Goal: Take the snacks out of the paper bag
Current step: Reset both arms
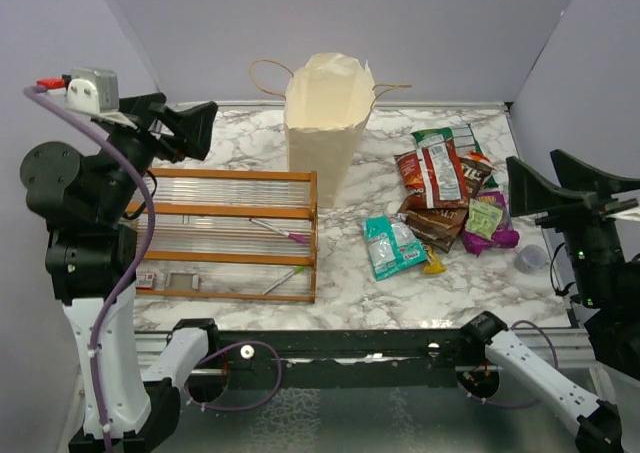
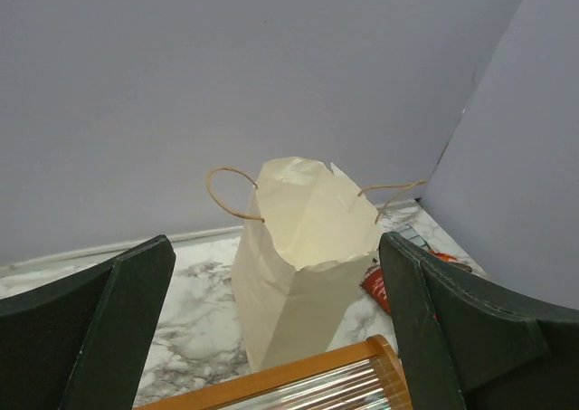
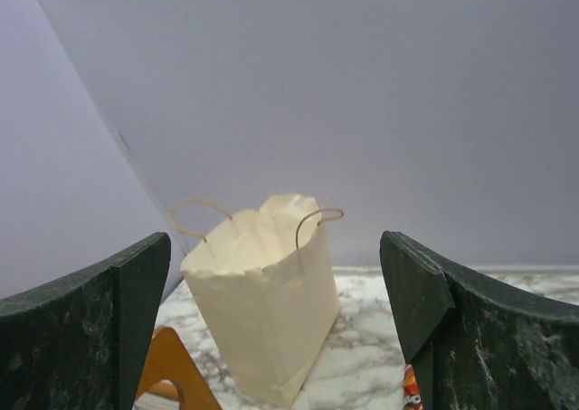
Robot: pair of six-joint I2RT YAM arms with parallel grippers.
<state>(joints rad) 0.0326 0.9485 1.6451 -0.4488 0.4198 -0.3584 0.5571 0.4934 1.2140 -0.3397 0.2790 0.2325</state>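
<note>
While both arms stand back at the near sides of the white-veined marble table (image 1: 250, 138), the tall cream paper bag with twine loop handles (image 1: 328, 123) stands upright at the far middle of the surface. Its mouth is open and one handle is splayed to each side. Its base sits just beside the far right corner of the orange wooden slatted rack (image 1: 230, 235). Whether the bag holds anything cannot be told from any view.

The snacks lie outside the bag, on the table to its right, in a loose overlapping pile:
- red crinkly chip bags (image 1: 432, 171), nearest the bag;
- a green-and-white foil packet (image 1: 462, 139) at the far end;
- a dark brown packet (image 1: 438, 225) under the red ones;
- a teal plastic packet (image 1: 392, 245) at the near left of the pile, with a small orange packet (image 1: 433, 263) touching its right edge;
- a lime packet (image 1: 485, 216) lying on a magenta one (image 1: 500, 237).

Left gripper (image 1: 188, 130): raised above the rack's far left end, fingers spread wide with nothing between them. The left wrist view looks past them at the bag (image 2: 303, 256).

Right gripper (image 1: 545, 180): poised off the right edge of the pile, likewise spread wide and unloaded. The right wrist view shows the bag (image 3: 262, 310) well ahead of its fingers.
</note>
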